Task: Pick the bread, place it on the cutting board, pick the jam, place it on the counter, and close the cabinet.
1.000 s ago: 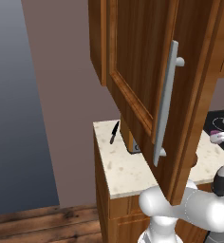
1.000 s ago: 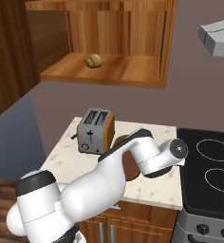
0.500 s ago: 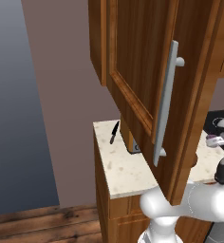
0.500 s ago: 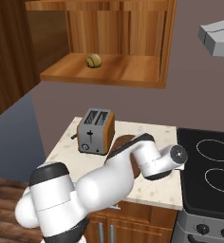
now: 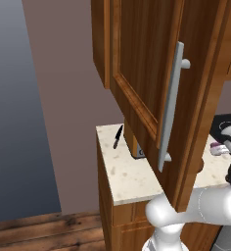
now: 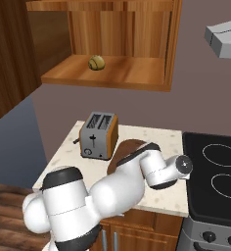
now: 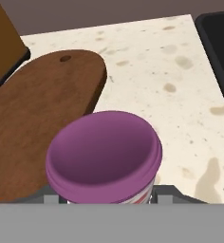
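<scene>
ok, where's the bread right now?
The bread sits on the open cabinet's shelf in the right base view, left of centre, directly above the toaster on the counter.

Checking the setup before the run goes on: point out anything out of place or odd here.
The bread sits alone on the shelf of the open cabinet, not on the cutting board, which lies bare. The cabinet door hangs wide open over the counter. The jam sits between the jaws above the board's edge. Nothing looks spilled or damaged.
</scene>
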Tool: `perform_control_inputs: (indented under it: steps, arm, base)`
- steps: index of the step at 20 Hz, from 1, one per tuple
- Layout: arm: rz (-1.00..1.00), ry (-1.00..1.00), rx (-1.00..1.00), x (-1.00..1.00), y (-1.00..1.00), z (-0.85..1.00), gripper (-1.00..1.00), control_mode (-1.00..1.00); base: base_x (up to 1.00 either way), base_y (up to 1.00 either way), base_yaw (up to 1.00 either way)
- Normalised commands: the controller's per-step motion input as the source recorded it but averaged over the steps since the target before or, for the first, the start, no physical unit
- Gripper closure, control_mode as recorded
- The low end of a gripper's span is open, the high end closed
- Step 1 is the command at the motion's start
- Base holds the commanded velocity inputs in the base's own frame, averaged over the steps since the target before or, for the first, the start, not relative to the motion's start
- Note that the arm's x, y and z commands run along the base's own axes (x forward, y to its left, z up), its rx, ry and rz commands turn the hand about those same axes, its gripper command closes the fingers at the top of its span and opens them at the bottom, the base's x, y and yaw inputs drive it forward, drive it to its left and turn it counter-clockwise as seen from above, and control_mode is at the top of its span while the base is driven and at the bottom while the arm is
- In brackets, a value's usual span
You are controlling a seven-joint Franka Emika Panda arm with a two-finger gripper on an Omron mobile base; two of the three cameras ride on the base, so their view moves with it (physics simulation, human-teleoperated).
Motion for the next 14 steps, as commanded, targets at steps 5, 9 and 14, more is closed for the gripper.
perform_control_inputs:
  steps: [5,9,14]
  arm:
    - [0.00,0.00,0.00,0.06,-0.09,-0.21,1.00,-1.00]
    - [0.00,0.00,0.00,0.04,-0.09,-0.24,1.00,-1.00]
    - [0.00,0.00,0.00,0.01,-0.07,-0.22,1.00,-1.00]
  base:
    - [0.00,0.00,0.00]
    - [0.00,0.00,0.00]
    - [0.00,0.00,0.00]
